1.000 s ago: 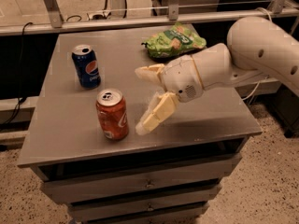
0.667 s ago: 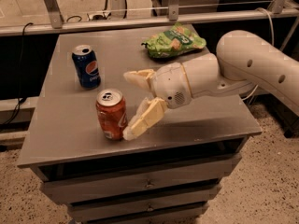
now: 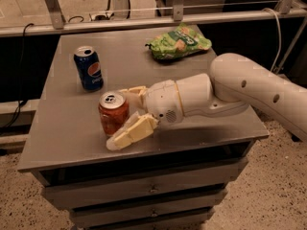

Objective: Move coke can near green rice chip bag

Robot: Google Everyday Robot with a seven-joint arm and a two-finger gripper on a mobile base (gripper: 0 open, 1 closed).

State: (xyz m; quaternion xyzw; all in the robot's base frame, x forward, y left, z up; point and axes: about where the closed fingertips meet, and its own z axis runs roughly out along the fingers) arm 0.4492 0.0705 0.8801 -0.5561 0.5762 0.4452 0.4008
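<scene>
The orange-red coke can (image 3: 112, 113) stands upright near the front left of the grey table (image 3: 67, 143). My gripper (image 3: 123, 116) reaches in from the right with its cream fingers open, one finger (image 3: 130, 133) in front of the can and the other behind it, so the can sits between them. The light-green rice chip bag (image 3: 178, 41) lies at the far back of the table, well apart from the can and the gripper.
A blue can with a round red-white-blue logo (image 3: 88, 67) stands upright behind and left of the coke can. A metal rail (image 3: 158, 20) runs along the table's far edge. Drawers (image 3: 148, 190) sit below the tabletop.
My gripper has moved left toward the coke can, and its open fingers now straddle the can. The cans and the bag have not moved.
</scene>
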